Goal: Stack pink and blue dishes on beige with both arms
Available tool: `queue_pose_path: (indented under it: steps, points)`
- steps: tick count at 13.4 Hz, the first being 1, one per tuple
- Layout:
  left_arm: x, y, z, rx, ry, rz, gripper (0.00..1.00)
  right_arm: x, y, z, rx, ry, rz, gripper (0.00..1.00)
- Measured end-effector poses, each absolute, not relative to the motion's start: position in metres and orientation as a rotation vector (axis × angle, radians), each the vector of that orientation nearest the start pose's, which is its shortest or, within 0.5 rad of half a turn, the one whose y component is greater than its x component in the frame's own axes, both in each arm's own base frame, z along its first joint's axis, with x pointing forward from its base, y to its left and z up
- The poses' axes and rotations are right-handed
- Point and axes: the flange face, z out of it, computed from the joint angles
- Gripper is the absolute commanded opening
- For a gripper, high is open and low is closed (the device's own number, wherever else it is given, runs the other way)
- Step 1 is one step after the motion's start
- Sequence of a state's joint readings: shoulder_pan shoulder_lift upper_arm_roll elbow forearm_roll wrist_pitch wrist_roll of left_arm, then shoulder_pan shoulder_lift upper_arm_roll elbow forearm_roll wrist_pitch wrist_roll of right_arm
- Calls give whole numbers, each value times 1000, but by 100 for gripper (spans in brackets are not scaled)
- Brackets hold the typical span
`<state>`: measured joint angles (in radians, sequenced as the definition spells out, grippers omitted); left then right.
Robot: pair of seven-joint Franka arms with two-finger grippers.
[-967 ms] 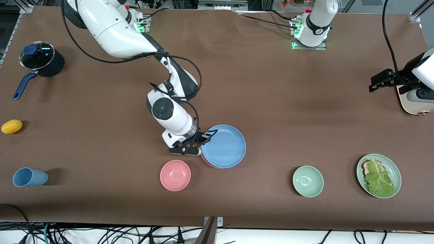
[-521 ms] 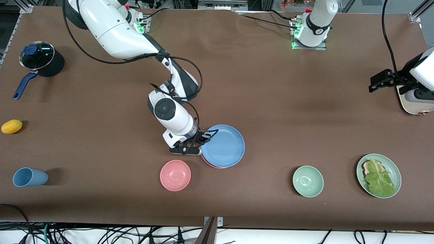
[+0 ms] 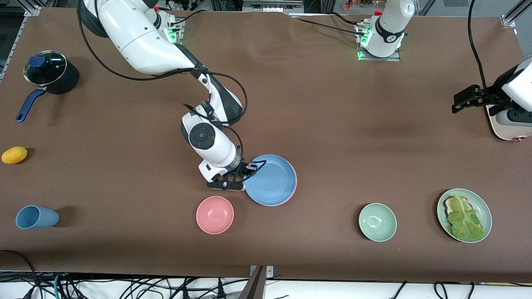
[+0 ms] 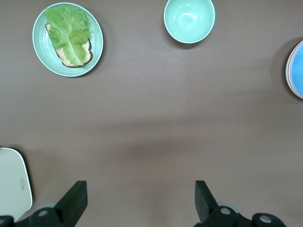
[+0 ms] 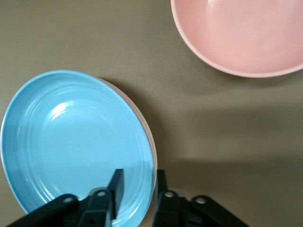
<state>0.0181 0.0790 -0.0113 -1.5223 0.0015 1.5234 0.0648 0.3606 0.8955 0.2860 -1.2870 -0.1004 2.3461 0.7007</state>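
The right gripper [image 3: 245,173] had its jaws opening around the rim of the blue plate [image 3: 271,180], one jaw inside the rim and one outside. The pink plate [image 3: 295,183] lay directly beneath it, near the pink bowl [image 3: 215,214]. The left gripper [image 4: 137,201] waited over bare desk [image 3: 353,124], jaws apart.

The right gripper [image 3: 246,172] has pulled the blue plate [image 3: 271,180] a little toward the right arm's end of the desk. The pink plate [image 3: 294,185] under it now peeks out at the other edge.
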Motion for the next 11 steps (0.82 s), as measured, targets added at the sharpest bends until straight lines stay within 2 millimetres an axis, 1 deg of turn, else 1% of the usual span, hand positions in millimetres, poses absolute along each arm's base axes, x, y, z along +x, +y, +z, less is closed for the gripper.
queue_pose_path:
  steps: [1,2,4,5,8,10,11]
  points:
    - [573,4,599,-3140,91,122,100,650,408,242,-2906,177,-109,85]
    - [573,4,599,-3140,91,122,100,655,402,246,-2906,192,-113,100]
    - [573,4,599,-3140,92,122,100,666,379,262,-2932,226,-95,100]
    - [573,4,599,-3140,92,122,100,672,364,276,-2962,231,-97,100]
    - [573,4,599,-3140,92,120,100,687,309,320,-3107,145,-116,100]
    - [573,4,599,-3140,92,119,100,689,277,353,-3179,87,-83,100]
    - [573,4,599,-3140,92,118,100,686,263,373,-3208,64,-53,100]
